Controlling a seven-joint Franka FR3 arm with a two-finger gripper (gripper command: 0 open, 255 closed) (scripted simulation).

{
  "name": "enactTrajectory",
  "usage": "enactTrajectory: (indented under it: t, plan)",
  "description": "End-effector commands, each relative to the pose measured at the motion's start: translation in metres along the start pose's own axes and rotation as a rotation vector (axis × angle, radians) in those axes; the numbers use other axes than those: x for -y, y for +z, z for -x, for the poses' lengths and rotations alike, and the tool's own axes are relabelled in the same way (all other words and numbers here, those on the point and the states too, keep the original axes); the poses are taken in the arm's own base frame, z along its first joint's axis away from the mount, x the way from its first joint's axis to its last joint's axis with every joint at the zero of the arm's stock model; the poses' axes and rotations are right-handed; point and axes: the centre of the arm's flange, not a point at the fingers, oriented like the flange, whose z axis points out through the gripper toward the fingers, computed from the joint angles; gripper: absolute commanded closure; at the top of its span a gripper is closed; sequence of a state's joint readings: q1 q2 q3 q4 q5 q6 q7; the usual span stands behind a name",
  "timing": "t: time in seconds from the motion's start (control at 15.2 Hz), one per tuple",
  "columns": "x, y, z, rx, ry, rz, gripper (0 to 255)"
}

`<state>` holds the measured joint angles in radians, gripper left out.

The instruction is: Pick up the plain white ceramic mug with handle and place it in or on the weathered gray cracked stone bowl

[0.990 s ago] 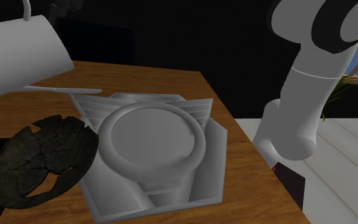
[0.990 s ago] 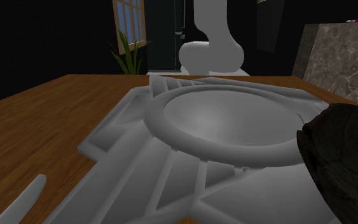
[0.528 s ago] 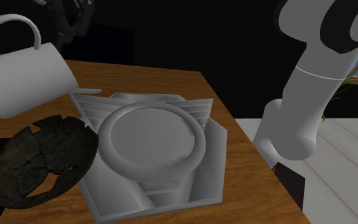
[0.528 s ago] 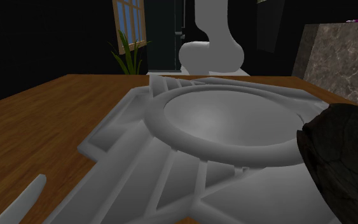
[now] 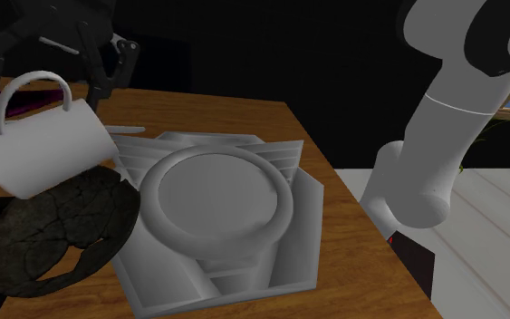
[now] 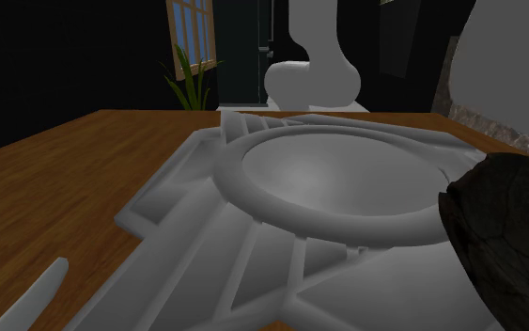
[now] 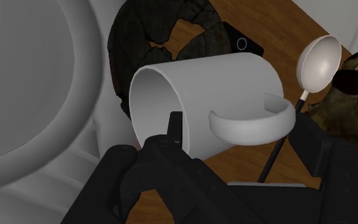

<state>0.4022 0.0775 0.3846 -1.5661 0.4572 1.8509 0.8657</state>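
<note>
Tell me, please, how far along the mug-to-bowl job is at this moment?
Done: the white mug is off the wooden table, clasped by the gripper. In hand: it hangs tilted, handle up, over the dark cracked stone bowl, its lower edge near the bowl's rim. Left: set it in the bowl and release it.

Brown wooden table (image 5: 357, 263), grain plain to see, lit evenly. Beyond its far edge, a black area (image 5: 271, 45). Off at the shoulder view's right, pale plank floor (image 5: 488, 227), bright. Far across the table in the second exterior view, a wood-framed window (image 6: 194, 28) with bluish panes, a green leafy plant (image 6: 185, 80) just below.
</note>
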Motion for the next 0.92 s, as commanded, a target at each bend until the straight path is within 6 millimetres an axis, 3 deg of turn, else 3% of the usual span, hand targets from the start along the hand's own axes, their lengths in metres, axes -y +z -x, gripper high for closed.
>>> enactTrajectory:
  t: [0.0,0.26,0.79,0.86]
  plan:
    - [-0.004,0.009,-0.002,0.0,0.0,0.0,255]
    - [-0.014,0.029,-0.008,0.0,0.0,0.0,255]
    - [-0.014,0.029,-0.008,0.0,0.0,0.0,255]
    - [-0.014,0.029,-0.008,0.0,0.0,0.0,0]
